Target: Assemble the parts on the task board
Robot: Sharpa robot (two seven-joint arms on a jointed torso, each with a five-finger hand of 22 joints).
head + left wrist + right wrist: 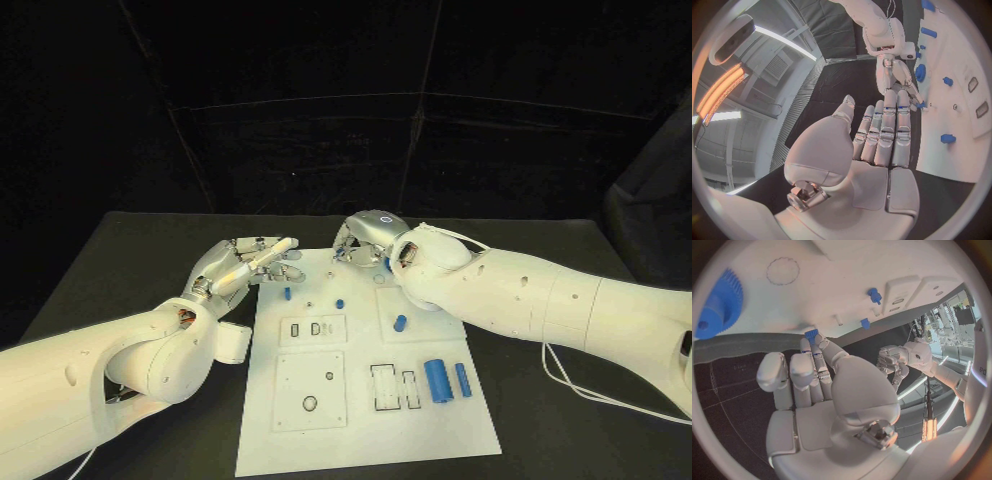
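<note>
The task board (433, 420) lies between both hands, its far end beneath their fingertips. Left hand (248, 266): fingers straight, pressed side by side, holding nothing, hovering at the board's far left corner. Right hand (369, 240): a small blue part (811, 333) sits at its fingertips; whether it is pinched cannot be told, the wrist hiding the fingers from above.

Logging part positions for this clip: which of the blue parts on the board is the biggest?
The thick blue cylinder near the task board's right front edge, lying beside a slimmer blue cylinder; the other blue parts further back are much smaller.
</note>
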